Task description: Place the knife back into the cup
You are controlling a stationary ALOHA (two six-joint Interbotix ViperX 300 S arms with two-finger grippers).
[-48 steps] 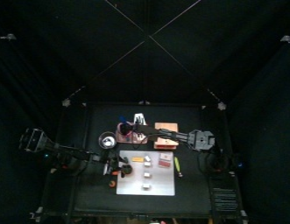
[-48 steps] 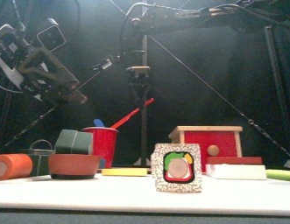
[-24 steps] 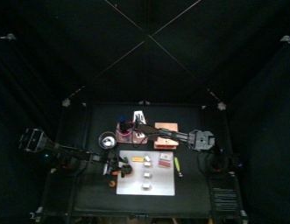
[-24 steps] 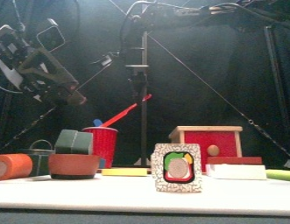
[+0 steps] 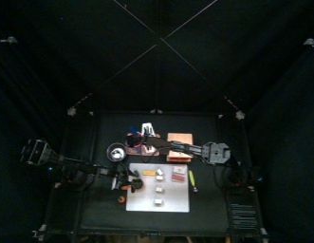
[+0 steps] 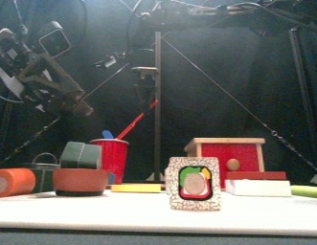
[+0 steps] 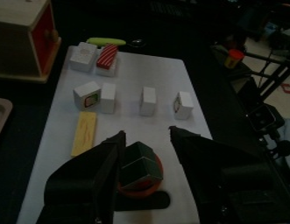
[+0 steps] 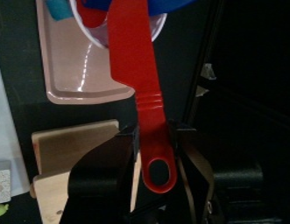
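Observation:
The red cup [image 6: 109, 156] stands left of the table's middle, with a blue utensil sticking out of it. The red knife [image 6: 138, 120] leans up out of the cup, blade end inside and handle raised toward the right. My right gripper [image 8: 153, 131], reaching across from the right, is shut on the knife [image 8: 141, 79] near its handle; in the top view it hangs over the cup [image 5: 138, 142]. My left gripper [image 7: 147, 136] hangs open and holds nothing, high at the left [image 6: 78, 103].
A tan box with a red front [image 6: 227, 153] stands right of the cup, and a picture card [image 6: 192, 184] in front. A dark green block on a red-brown bowl [image 6: 81, 170] sits to the cup's left. A pink tray [image 8: 77, 70] lies by the cup.
The knife's handle has risen and swung left, so the knife leans more steeply in the cup. The left arm has hardly moved.

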